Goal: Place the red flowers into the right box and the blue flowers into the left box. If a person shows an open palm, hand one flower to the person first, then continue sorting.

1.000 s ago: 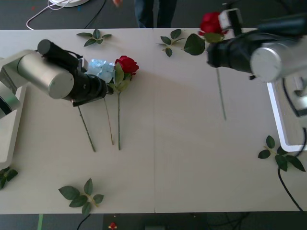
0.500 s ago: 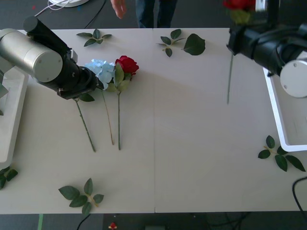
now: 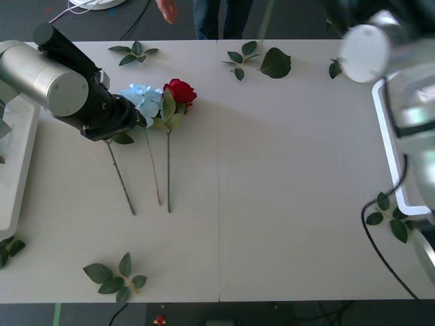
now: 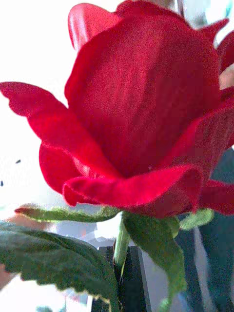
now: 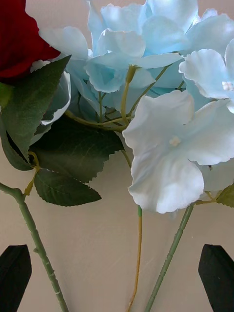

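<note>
Nearest, on the white tabletop (image 3: 272,204), the left tool (image 5: 117,273) hovers low with its black fingers (image 5: 14,268) spread wide either side of the thin stems of the pale blue flowers (image 5: 161,97), touching neither. Just beside these lies a red rose (image 3: 179,91), its stem pointing toward the robot. Farther off, at the right far corner, the right tool (image 4: 122,273) is raised, gripping another red rose (image 4: 141,112) by the stem below its bloom.
</note>
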`<state>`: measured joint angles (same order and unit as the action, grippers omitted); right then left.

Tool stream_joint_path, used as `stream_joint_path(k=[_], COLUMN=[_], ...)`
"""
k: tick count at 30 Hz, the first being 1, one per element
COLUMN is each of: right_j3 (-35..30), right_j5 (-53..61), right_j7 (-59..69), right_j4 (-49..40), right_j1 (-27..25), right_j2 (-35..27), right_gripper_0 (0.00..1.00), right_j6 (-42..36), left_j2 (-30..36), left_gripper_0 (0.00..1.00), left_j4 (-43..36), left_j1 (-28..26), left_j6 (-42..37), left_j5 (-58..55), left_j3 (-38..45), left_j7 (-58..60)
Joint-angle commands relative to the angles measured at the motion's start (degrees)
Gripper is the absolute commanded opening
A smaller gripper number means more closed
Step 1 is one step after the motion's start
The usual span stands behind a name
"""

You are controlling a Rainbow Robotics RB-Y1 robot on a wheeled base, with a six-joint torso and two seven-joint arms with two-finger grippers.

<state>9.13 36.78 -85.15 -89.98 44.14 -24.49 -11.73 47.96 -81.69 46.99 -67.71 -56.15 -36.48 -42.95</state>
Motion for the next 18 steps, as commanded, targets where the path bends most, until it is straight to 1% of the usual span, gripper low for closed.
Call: stream_joint_path(k=[1, 4, 7, 18], right_j3=[5.4, 7.7, 9.5, 11.3], right_j5=[-1.1, -1.4, -1.8, -2.5], right_j7=[-2.7, -3.2, -3.4, -3.9], right_j4=[8.2, 12.8, 15.5, 16.7], right_j1=[8.1, 10.6, 12.6, 14.2], right_j2=[2.8, 3.4, 3.7, 5.2], right_gripper_0=[0.00, 0.00, 0.00, 0.00], right_j6=[10.4, 16.1, 19.0, 19.5], left_j2=[2.5, 2.5, 2.5, 2.5], left_gripper_0=[1.00, 1.00, 1.00, 1.00], left_j4=[-1.4, -1.4, -1.4, -1.4], left_j1=[2.8, 2.8, 2.8, 2.8], left_j6=[-0.5, -0.5, -0.5, -0.5], left_j5=[0.4, 0.4, 0.4, 0.4], left_j3=[1.3, 1.3, 1.3, 1.3], left_j7=[2.0, 2.0, 2.0, 2.0])
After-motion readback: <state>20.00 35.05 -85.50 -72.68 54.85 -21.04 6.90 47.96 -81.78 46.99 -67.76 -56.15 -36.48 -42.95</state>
